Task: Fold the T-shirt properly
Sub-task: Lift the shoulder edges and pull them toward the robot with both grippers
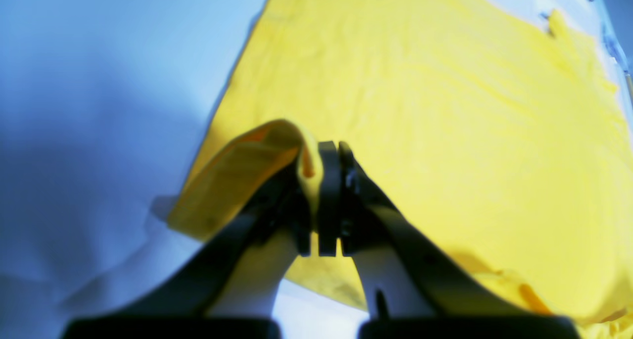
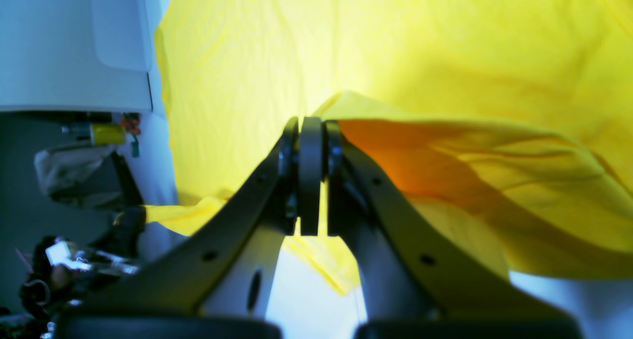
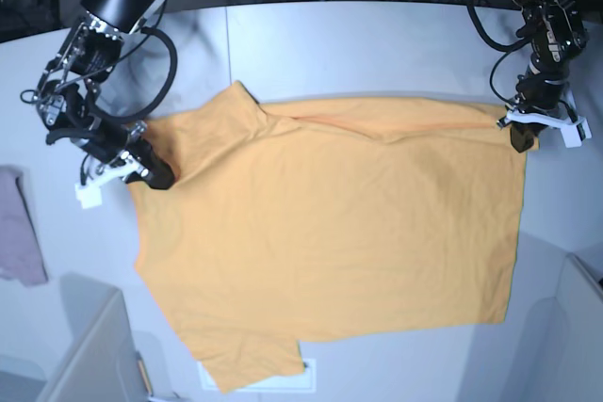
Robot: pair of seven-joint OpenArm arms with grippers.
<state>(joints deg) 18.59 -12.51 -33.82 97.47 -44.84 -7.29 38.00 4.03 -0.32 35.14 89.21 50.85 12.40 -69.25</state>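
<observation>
At both wrists, closed jaws pinch yellow cloth: the T-shirt (image 3: 330, 233) lies spread on the pale table (image 3: 377, 35), held at two edge points.

Close up, the left gripper (image 1: 329, 200) is clamped on a raised fold of hem, and the right gripper (image 2: 311, 176) bites a lifted flap whose orange underside shows. To fold well, both arms should probably lift evenly, keep the held edge taut and carry it across together so the crease falls straight. Only the base view shows the whole garment, one sleeve near the front edge and a pinkish cloth (image 3: 19, 228) off to the side; which shirt corner each jaw holds is hard to tell from the blurred wrist views.
</observation>
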